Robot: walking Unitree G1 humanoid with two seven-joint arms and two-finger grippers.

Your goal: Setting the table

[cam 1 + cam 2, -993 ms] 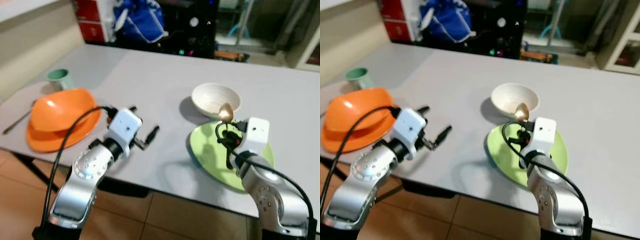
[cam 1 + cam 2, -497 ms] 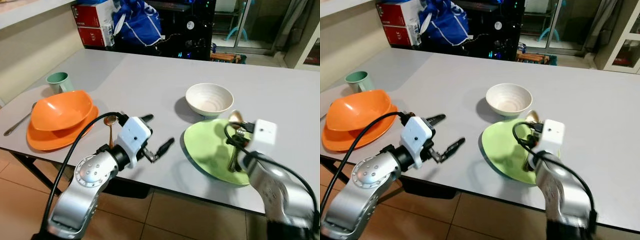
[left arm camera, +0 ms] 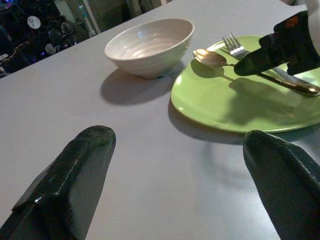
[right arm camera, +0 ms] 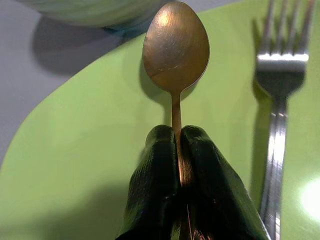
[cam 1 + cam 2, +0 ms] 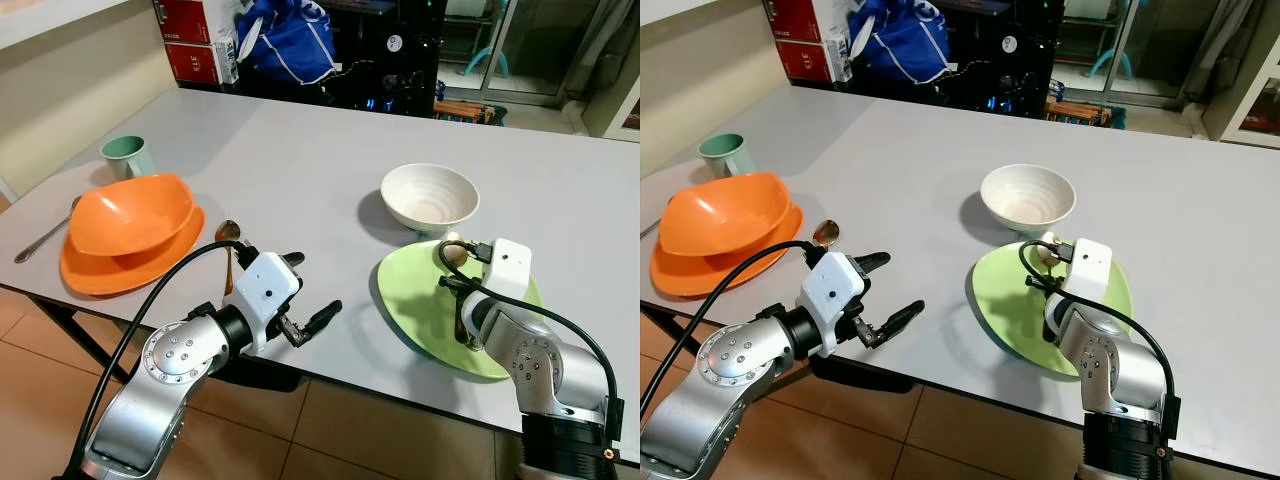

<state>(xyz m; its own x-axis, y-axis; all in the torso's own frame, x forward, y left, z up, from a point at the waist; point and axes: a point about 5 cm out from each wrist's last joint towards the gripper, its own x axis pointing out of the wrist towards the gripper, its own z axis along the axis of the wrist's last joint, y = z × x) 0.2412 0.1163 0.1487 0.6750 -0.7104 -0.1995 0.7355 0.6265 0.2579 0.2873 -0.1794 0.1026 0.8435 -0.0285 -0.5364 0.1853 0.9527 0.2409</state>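
The green plate (image 5: 420, 305) is serving as the reference point. It is lying on the grey table (image 5: 300, 170), close to the table's near edge and in front of the robot's right arm.

The right gripper (image 4: 176, 165) is hovering just above the green plate with its two black fingers (image 4: 155, 185) clenched on the handle of a gold spoon (image 4: 175, 47). The spoon's bowl is pointing toward the white bowl (image 5: 430, 195), which is standing on the table just beyond the plate's far rim. In the left wrist view the spoon's bowl (image 3: 210, 58) is sitting low over the plate surface; whether it is touching the plate cannot be told.

A silver fork (image 4: 277, 95) is lying on the green plate just beside the held spoon, tines pointing the same way as the spoon's bowl.

The left gripper (image 5: 300, 300) is hanging over bare table to the left of the green plate, well apart from it, with its fingers (image 3: 75, 175) released and spread wide, grasping nothing.

Farther left of the plate, an orange bowl (image 5: 130, 212) is resting on an orange plate (image 5: 100, 275). A second gold spoon (image 5: 228, 240) is lying on the table between the orange plate and the left gripper. A green mug (image 5: 125, 156) is standing beyond the orange bowl.
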